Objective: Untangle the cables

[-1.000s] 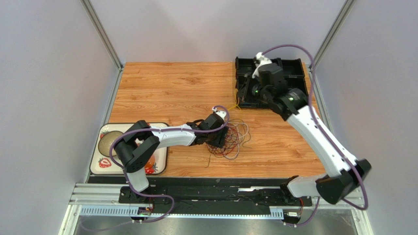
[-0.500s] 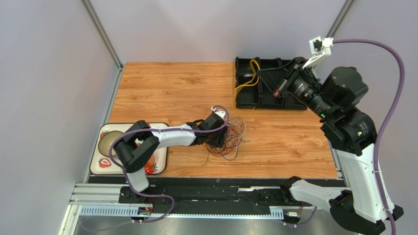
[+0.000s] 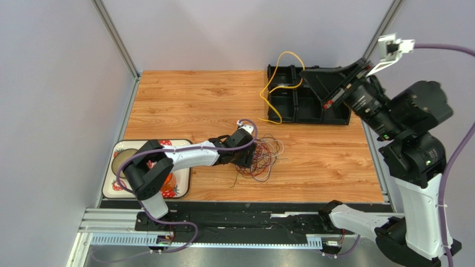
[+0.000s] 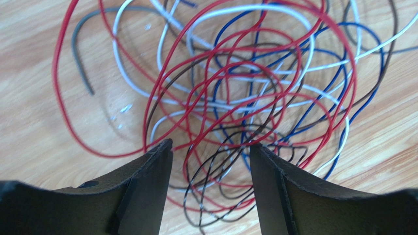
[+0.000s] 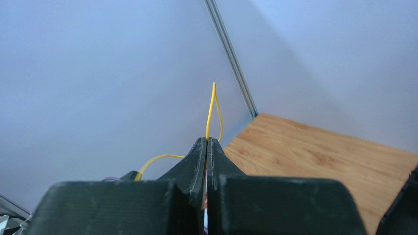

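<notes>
Clamps the yellow cable (image 3: 287, 52) (image 5: 214, 90) in the right jaws, clenched tight, lifted high over the black compartment tray (image 3: 304, 114) at 1 o'clock of the tabletop (image 3: 189, 100). Lets the free length hang in a loop past the tray's 9 o'clock wall, tail end down on the wood just beside that wall. Parks the left jaws released, low over the cable tangle (image 3: 257, 161) (image 4: 235, 98) at about 6 o'clock of centre. Straddles red, blue, white and dark brown loops, clamps nothing.

Risks, as judged:
- Could hook the yellow loop on the tray wall or a divider on the way down, leaving it draped half in, half out.
- Could lose the thin cable from the clenched tips, with only a narrow pinch showing in the wrist view.
- Could catch several strands at once by closing the left jaws here, with loops crossing between them, and drag the whole knot rather than one cable.
- Cannot confirm the yellow tail is free of the tangle: near it, seemingly apart in the top view.

Room:
- Plenty of bare wood from 9 to 12 o'clock for laying strands out.
- Tight at 3 o'clock, with the side wall and frame post close to the right arm.
- Strawberry-print tray (image 3: 183, 189) at 8 o'clock under the left arm, limiting a low retreat.
- Near edge close at 6 o'clock of the tangle, so best not to sweep strands that way.
</notes>
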Available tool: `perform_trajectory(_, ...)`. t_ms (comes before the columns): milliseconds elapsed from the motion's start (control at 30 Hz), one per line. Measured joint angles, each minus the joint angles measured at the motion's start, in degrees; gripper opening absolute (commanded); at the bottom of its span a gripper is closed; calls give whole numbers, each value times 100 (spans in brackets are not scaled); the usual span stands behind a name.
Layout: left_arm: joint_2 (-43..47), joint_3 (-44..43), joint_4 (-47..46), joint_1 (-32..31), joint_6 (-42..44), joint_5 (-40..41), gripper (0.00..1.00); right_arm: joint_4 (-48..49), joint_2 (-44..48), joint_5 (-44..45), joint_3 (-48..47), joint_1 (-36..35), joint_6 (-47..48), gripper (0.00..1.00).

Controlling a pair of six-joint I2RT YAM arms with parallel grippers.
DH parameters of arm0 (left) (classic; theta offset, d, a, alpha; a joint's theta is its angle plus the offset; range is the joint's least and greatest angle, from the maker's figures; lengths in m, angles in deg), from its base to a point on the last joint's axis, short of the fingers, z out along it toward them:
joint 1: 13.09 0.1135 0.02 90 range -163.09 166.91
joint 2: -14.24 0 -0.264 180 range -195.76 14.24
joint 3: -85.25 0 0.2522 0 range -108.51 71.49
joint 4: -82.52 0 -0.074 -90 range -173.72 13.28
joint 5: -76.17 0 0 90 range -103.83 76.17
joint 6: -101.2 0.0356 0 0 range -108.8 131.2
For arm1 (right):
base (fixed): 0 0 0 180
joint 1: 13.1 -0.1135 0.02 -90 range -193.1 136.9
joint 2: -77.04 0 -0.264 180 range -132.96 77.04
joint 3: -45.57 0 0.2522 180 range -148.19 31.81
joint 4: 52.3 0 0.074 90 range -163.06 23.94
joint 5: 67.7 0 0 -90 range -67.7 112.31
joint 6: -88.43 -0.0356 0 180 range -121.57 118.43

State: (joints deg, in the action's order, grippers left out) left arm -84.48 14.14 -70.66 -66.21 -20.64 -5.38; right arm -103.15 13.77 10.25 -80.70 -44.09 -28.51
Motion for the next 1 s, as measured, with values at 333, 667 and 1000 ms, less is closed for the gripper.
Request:
perform_trajectory(333, 1703, -337, 1156, 0, 118, 575, 82, 258, 549, 286, 3405, 0, -411, 0)
perform_trajectory(667, 2944, -616, 2677, 0, 238, 1082, 82, 492, 656, 203, 4981, -28, -820, 8)
perform_trajectory(1000, 4253, -278, 3517, 0, 299, 1419, 86, -186, -442, 682, 5405, -225, -638, 59)
